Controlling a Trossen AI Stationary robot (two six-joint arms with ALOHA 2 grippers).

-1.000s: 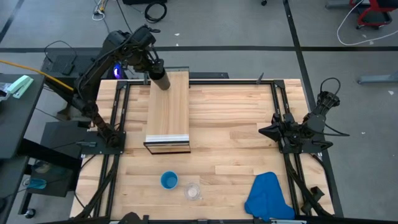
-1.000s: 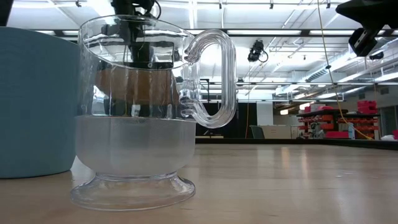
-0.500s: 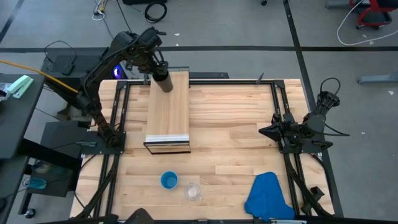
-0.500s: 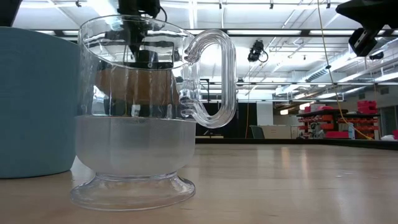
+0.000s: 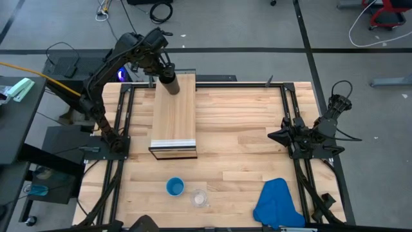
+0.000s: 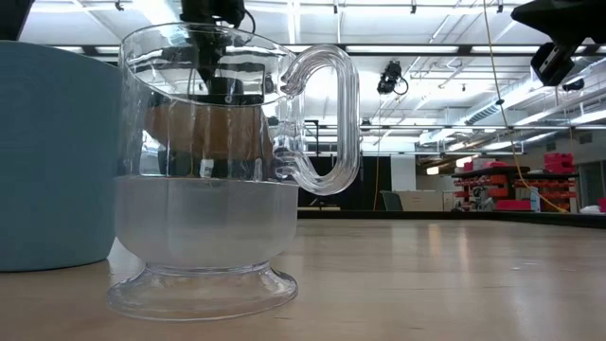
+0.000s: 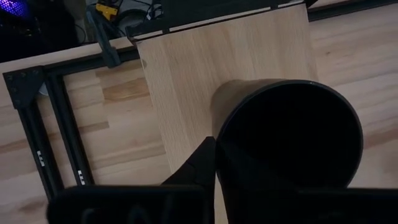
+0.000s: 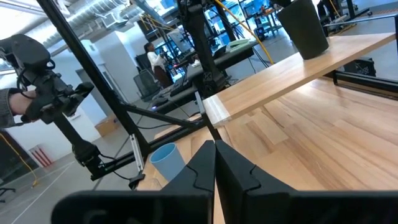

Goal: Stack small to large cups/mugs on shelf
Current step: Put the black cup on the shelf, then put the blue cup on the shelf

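The tall black cup (image 5: 170,85) is at the far end of the light-wood shelf (image 5: 175,119), and my left gripper (image 5: 163,72) is shut on it from above. In the right wrist view the black cup (image 8: 303,28) looks set on the shelf top (image 8: 280,78). The blue cup (image 5: 174,187) and the clear cup (image 5: 199,198), which has a looped handle, stand on their bases near the table's near edge. My right gripper (image 5: 275,135) waits shut at the table's right side, touching nothing. My left gripper holds the black cup at its rim (image 7: 219,134), coming from above and pointing down. One finger (image 7: 198,167) lies against the outside of the wall. The cup hides the other finger. The cup stands upright, with its base at the shelf's far end.
A blue cloth (image 5: 277,203) lies at the near right corner. Black frame rails (image 5: 125,122) run along the table's left and right sides. In the low view the clear cup (image 6: 218,189) and the blue cup (image 6: 47,152) fill the foreground. A person (image 8: 152,59) stands far off in the room.
My left gripper, still holding the black cup, has shifted a little toward the table's right over the shelf's far end. It has kept still for the last half second.
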